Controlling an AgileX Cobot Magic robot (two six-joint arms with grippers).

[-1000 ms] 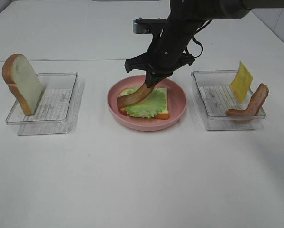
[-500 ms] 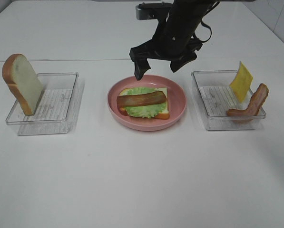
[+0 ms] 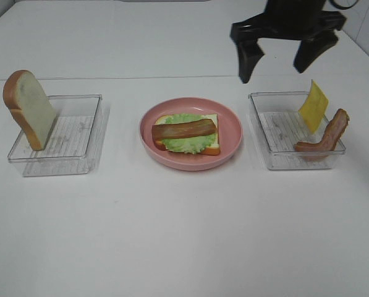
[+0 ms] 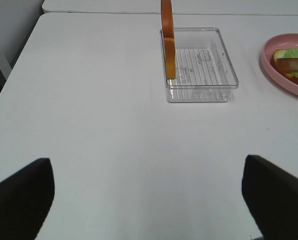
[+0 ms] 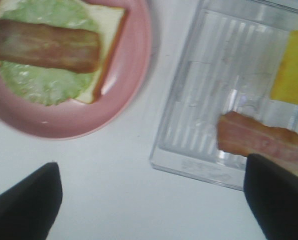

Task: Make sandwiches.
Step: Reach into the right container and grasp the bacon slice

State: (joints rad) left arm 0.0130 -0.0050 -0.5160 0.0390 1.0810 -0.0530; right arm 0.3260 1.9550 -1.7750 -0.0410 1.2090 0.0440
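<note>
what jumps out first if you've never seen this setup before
The half-built sandwich in the middle draws the eye first: a bacon strip lying across lettuce on a bottom bread slice, on the pink plate. Above the right tray, which holds a cheese square and a second bacon strip, the right gripper hangs open. On the left, a spare bread slice stands on edge in the left tray.
</note>
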